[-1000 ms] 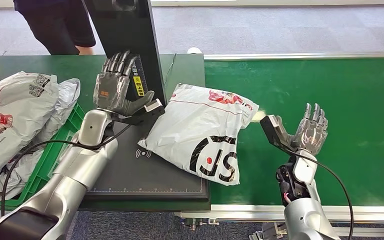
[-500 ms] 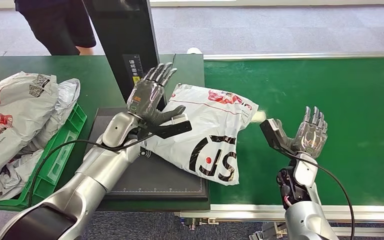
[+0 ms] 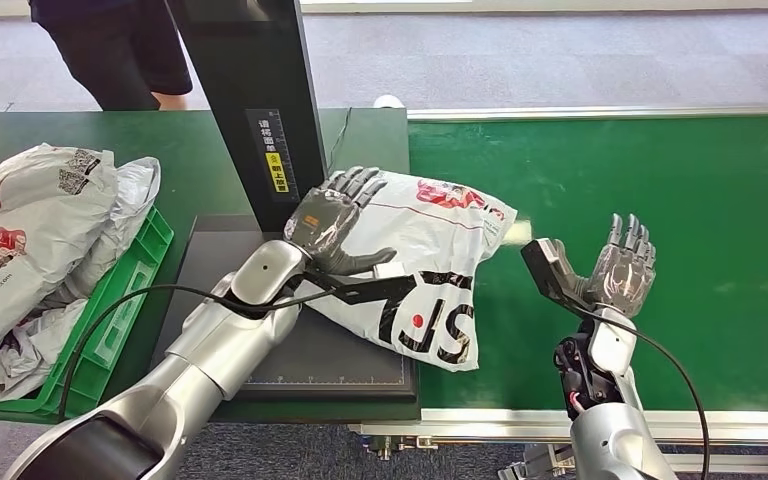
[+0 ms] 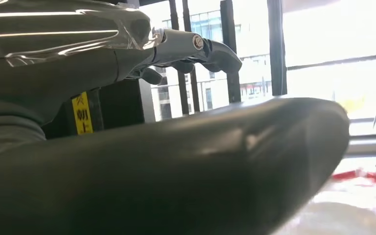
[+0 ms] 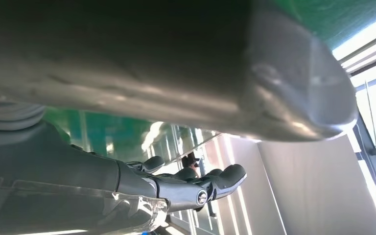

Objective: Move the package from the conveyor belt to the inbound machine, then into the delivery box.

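Black "SF" lettering on white package [image 3: 420, 265]; unreadable yellow label on black column [image 3: 276, 172].

left robot hand [image 3: 335, 222] has swung rightward from the scanner post over the package [image 3: 420, 262]

White plastic package [image 3: 415, 265], black-red print, crumpled, lying flat; left robot hand [image 3: 332, 222] moves above its far-left edge; right robot hand [image 3: 605, 268] apart, beyond opposite side.

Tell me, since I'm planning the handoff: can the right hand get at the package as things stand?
Probably yes. The right hand is open above the conveyor belt, apart from the package, with bare belt between them. The left hand is over the package's other side.
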Available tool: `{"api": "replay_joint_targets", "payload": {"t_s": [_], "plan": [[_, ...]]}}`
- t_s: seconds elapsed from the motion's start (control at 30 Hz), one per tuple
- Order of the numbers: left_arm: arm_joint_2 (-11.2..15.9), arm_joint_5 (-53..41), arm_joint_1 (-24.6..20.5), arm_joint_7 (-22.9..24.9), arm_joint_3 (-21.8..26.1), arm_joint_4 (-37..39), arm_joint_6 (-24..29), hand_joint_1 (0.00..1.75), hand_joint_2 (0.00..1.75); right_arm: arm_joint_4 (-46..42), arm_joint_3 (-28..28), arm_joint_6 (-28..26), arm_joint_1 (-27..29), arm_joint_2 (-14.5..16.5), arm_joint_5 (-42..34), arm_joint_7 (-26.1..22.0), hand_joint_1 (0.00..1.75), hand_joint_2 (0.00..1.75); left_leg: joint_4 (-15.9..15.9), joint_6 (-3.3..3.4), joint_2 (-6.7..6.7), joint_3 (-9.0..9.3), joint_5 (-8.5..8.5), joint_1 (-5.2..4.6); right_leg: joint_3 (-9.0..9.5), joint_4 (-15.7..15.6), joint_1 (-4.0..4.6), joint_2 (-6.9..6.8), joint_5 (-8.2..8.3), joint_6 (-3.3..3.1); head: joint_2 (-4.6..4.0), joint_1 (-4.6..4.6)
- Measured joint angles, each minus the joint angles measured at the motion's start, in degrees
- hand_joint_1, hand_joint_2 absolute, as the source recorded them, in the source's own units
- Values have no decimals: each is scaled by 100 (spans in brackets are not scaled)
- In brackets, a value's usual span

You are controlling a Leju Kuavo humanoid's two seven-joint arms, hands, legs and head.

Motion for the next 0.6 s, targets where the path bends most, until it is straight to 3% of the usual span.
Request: {"api": "replay_joint_targets", "payload": {"t_s": [0.43,0.57,0.6], "plan": [[12,-321,367,315,-684,946,-432,0,0,8,107,0,-103,88,-96,-181,0,0,-2,0,-1,3,0,1,8,0,1,-1,-1,0,0,0],[10,-279,406,407,-704,1023,-428,0,175,5,151,1,-104,110,-126,-255,0,0,-2,1,-2,10,-1,0,16,0,0,-2,-1,0,0,0],[10,-258,413,422,-704,1034,-421,0,175,5,156,0,-104,115,-135,-278,0,0,-2,1,-2,13,-1,0,19,0,0,-2,-1,0,0,0]]}}
